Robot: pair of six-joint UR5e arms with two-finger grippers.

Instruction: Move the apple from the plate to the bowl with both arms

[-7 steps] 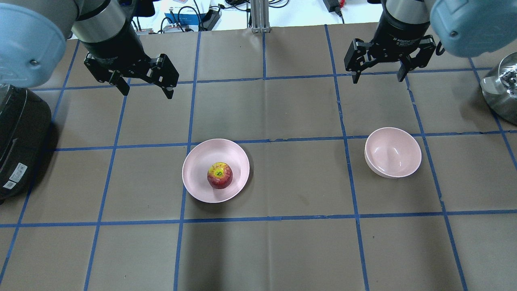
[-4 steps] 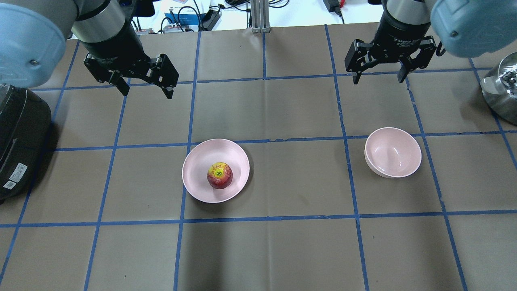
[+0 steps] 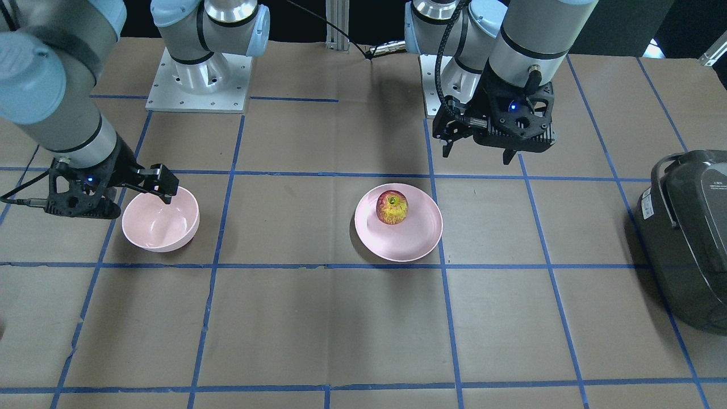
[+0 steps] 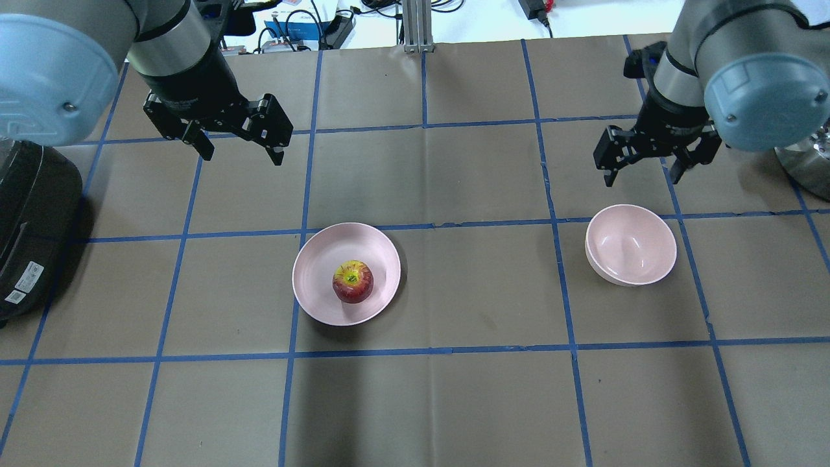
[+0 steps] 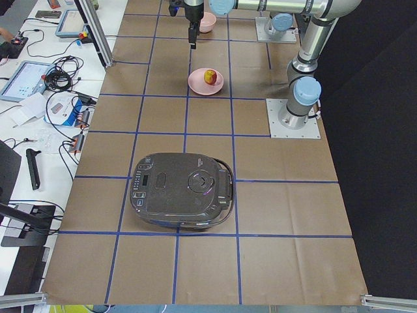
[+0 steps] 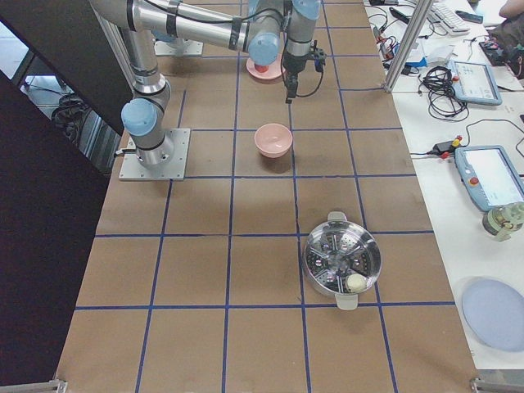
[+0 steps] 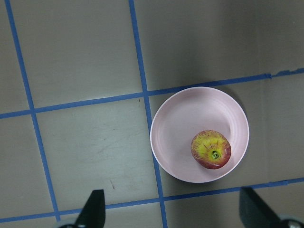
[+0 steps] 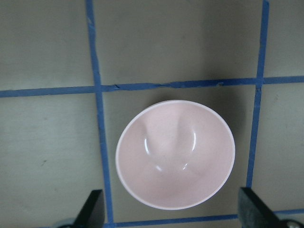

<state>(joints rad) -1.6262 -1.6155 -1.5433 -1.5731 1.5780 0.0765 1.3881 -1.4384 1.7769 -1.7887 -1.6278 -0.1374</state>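
Note:
The red and yellow apple (image 4: 353, 281) sits on the flat pink plate (image 4: 321, 259) near the table's middle; it also shows in the left wrist view (image 7: 211, 149) on the plate (image 7: 180, 123). The deep pink bowl (image 4: 632, 245) stands empty to the right, and fills the right wrist view (image 8: 175, 161). My left gripper (image 4: 243, 157) is open and empty, high beyond the plate and left of it. My right gripper (image 4: 643, 181) is open and empty, hovering just beyond the bowl's far rim.
A black rice cooker (image 4: 32, 227) stands at the table's left edge. A steel pot with a steamer insert (image 4: 804, 143) stands at the right edge behind my right arm. Blue tape lines grid the brown table cover. Cables and devices lie past the far edge.
My right gripper has moved nearer and to the right, down toward the bowl's far rim. My left gripper has shifted only slightly. Apple, plate and bowl have not moved.

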